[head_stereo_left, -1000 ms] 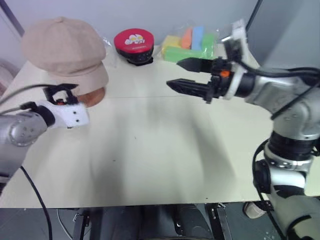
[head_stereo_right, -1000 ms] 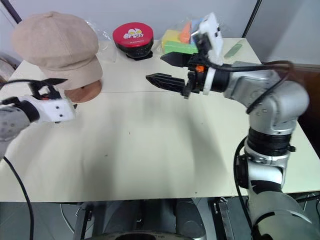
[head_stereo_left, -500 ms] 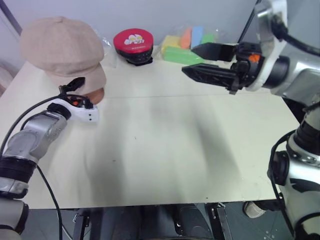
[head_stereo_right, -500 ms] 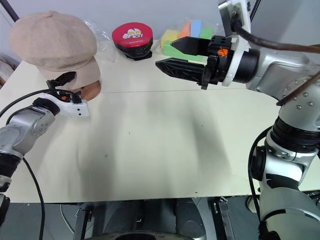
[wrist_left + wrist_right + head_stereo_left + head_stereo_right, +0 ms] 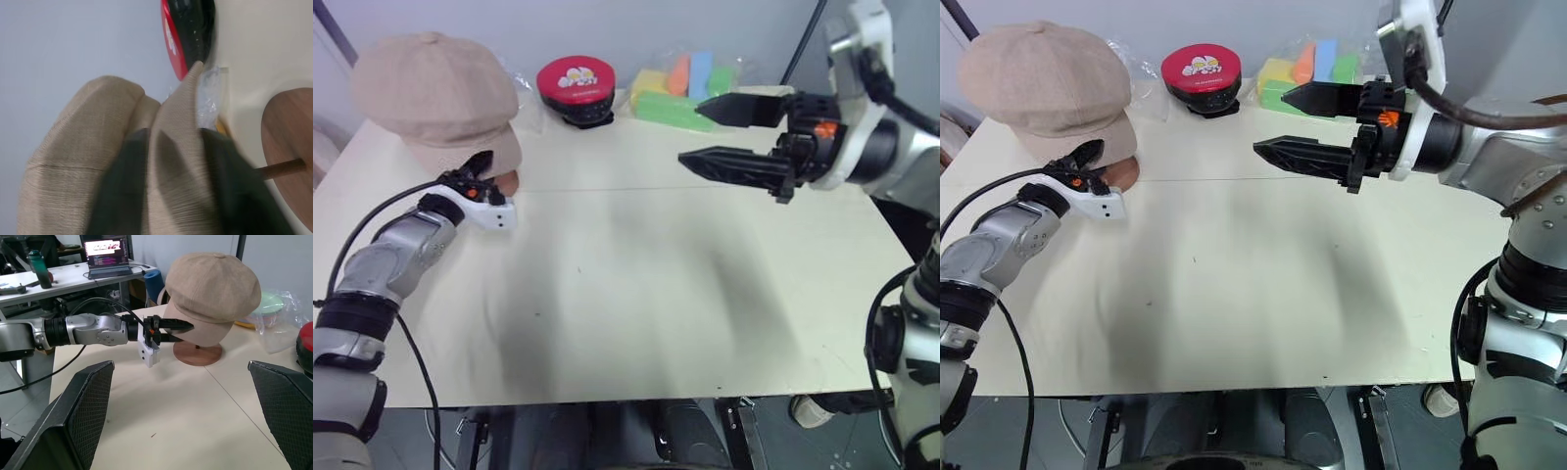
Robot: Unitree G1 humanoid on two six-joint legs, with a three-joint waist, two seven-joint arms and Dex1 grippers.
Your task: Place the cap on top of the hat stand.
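Cap (image 5: 435, 98) of beige-tan fabric sits on top of the hat stand (image 5: 197, 353), whose round reddish-brown wooden base rests on the cream table (image 5: 636, 284) near its far left corner; the puffy crown hides the stand's top disc, and the brim hangs down toward the base. The left gripper (image 5: 1089, 162) reaches level to the brim's lower edge, and its two black fingers (image 5: 122, 196) are still closing on the brim with the fabric between them. The right gripper (image 5: 729, 132) hovers well apart from the cap, above the table and pointing toward the robot's left, its long black fingers spread wide with nothing between them. Beyond the cap along the table's far edge stands a red round lidded container (image 5: 575, 86), and past that lie bright foam blocks (image 5: 680, 88) in a clear bag.
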